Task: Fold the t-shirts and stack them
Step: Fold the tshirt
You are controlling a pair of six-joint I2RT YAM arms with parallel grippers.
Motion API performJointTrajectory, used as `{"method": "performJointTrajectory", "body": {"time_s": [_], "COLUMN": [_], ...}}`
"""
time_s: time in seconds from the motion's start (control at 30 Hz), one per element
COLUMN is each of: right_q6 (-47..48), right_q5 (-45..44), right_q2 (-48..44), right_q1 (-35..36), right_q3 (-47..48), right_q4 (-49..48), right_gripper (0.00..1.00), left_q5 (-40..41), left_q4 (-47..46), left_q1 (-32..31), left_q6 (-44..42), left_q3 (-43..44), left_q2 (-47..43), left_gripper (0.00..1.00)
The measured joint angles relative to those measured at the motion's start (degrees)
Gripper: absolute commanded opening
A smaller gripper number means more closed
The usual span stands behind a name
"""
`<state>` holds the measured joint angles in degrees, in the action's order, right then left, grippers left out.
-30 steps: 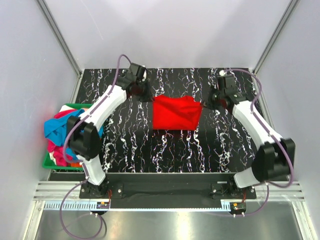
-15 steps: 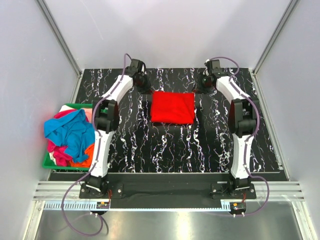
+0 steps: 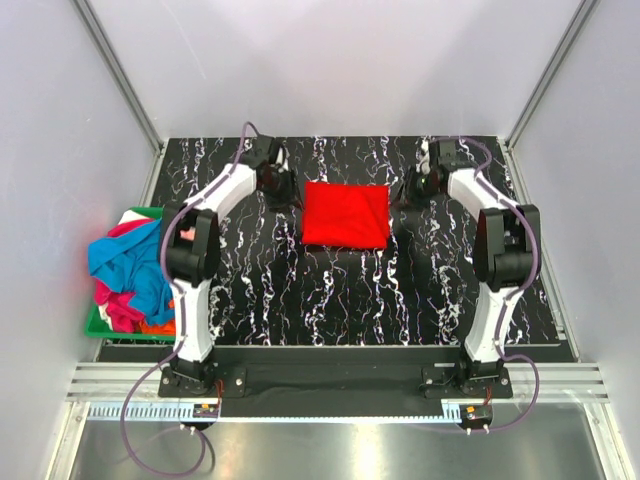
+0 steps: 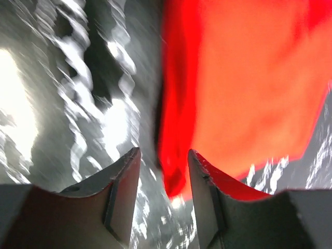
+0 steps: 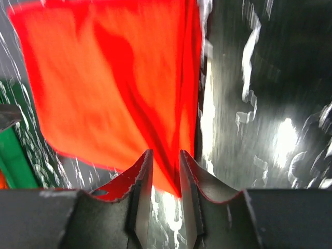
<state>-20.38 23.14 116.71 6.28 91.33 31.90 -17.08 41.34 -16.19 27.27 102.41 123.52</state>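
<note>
On the marbled tabletop [image 3: 300,290] lies a soft red t-shirt [image 3: 345,214], folded rectangular. Flanking it, left fingers [image 4: 122,192] and right fingers [image 5: 140,192] stand parted.

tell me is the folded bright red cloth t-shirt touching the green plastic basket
Apart. Top view shows bare marbled tabletop between the t-shirt and the basket.

**Bright Red on Black Marble**

One t-shirt [image 3: 345,214] was a plain bright red. The tabletop [image 3: 330,290] was black, veined with white like marble. The basket [image 3: 92,328] was green; the t-shirts [image 3: 125,265] heaped in it were blue, pink and orange, all unpatterned.
</note>
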Motion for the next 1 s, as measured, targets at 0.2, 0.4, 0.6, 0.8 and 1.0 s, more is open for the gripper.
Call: {"method": "performJointTrajectory", "body": {"time_s": [0.2,0.4,0.6,0.8,1.0], "right_q6": [-0.9,-2.1,-2.6,-4.1,-7.5], "right_q5": [3.9,4.9,5.0,3.0,-0.2], "right_q2": [-5.4,-6.6,-6.6,-9.5,-14.1], "right_q1": [0.4,2.5,4.5,4.8,4.6], "right_q3": [-12.4,-18.6,-21.4,-23.1,-23.0], "right_q4": [-3.5,-7.8,-10.3,-10.8,-11.7], "right_gripper": [0.33,0.31,0.30,0.29,0.30], "left_q5": [-0.3,1.0,5.6,8.3,11.0], "left_q4": [-2.7,-3.8,-3.7,-1.7,0.6], "left_q1": [-6.5,-7.0,-6.5,-6.1,-5.6], "left_q6": [-1.2,-1.7,-2.0,-2.8,-3.6], "left_q3": [-8.2,-10.9,-11.8,-8.6,-2.3], "left_q2": [-6.9,-5.2,-2.6,-1.8,-2.0], "left_gripper": [0.48,0.39,0.35,0.37,0.40]}}
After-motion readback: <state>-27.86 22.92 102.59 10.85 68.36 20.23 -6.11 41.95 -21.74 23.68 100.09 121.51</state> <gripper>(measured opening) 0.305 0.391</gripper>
